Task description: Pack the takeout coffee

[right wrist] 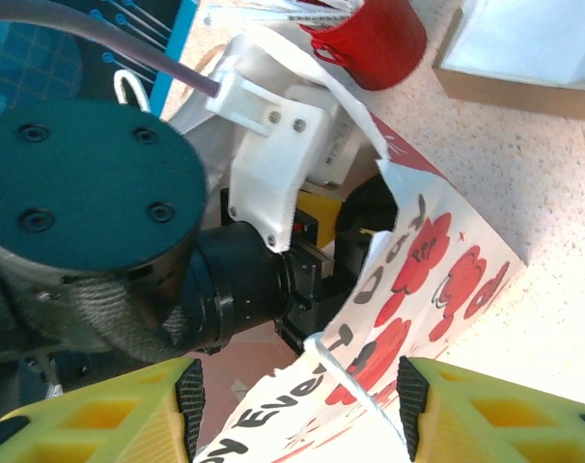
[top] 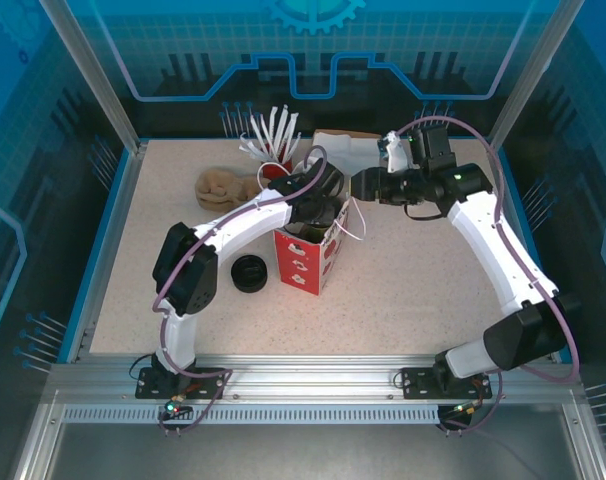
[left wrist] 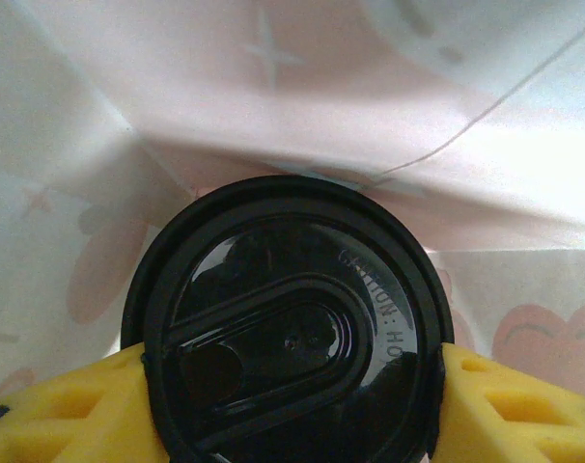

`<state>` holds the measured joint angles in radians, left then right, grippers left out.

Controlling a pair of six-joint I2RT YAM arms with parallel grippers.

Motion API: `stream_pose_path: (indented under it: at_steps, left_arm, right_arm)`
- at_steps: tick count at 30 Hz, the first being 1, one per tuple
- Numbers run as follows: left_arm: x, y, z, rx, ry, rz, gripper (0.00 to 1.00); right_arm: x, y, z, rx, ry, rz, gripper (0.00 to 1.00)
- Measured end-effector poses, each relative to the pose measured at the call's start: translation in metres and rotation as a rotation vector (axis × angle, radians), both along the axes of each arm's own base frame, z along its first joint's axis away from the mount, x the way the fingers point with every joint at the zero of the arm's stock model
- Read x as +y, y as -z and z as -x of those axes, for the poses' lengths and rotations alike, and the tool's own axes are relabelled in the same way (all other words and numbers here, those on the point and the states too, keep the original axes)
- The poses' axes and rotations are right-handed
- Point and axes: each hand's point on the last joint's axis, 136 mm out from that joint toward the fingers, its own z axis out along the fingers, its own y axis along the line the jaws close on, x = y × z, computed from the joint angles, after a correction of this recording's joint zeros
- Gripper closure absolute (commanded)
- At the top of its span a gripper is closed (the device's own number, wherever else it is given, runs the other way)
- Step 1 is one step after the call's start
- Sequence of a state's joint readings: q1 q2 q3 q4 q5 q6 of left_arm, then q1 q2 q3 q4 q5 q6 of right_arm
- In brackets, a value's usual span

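Observation:
The takeout coffee (left wrist: 288, 318) shows its glossy black lid from above, deep inside the red-and-white paper bag (top: 308, 255). My left gripper (left wrist: 291, 386) reaches down into the bag, and its yellow fingers (left wrist: 70, 415) press the lid's rim from both sides. From above, the left gripper (top: 318, 195) sits in the bag's open mouth. My right gripper (top: 361, 187) hovers at the bag's right upper edge. In the right wrist view the right gripper (right wrist: 294, 395) stands open, with the bag's torn rim (right wrist: 437, 280) still beyond its pads.
A stack of black lids (top: 250, 273) lies left of the bag. Behind the bag stands a red cup of white sticks (top: 276, 165), with a brown paper bundle (top: 221, 185) to its left and a flat box (top: 343, 145) to its right.

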<state>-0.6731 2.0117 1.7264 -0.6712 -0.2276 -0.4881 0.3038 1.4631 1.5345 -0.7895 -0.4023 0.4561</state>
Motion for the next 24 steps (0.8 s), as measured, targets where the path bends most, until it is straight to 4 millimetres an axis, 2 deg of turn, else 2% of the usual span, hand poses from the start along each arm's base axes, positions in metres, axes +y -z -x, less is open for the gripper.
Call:
stream_pose_path:
  at_steps: [8,14,21,24]
  left_arm:
    - [0.000,0.000,-0.001,0.001,0.000,0.007,0.45]
    - [0.000,0.000,-0.001,0.003,0.000,0.009,0.43]
    - [-0.003,-0.001,-0.003,0.003,0.003,0.015,0.41]
    - [-0.004,-0.002,-0.004,0.008,0.003,0.014,0.35]
  right_arm:
    - [0.015,0.035,-0.009,0.158,0.054,0.050,0.38]
    - [0.015,0.053,-0.011,0.229,0.081,0.094,0.41]
    - [0.020,0.062,-0.015,0.276,0.067,0.120,0.62]
    - [0.021,0.062,-0.013,0.281,0.058,0.128,0.71]
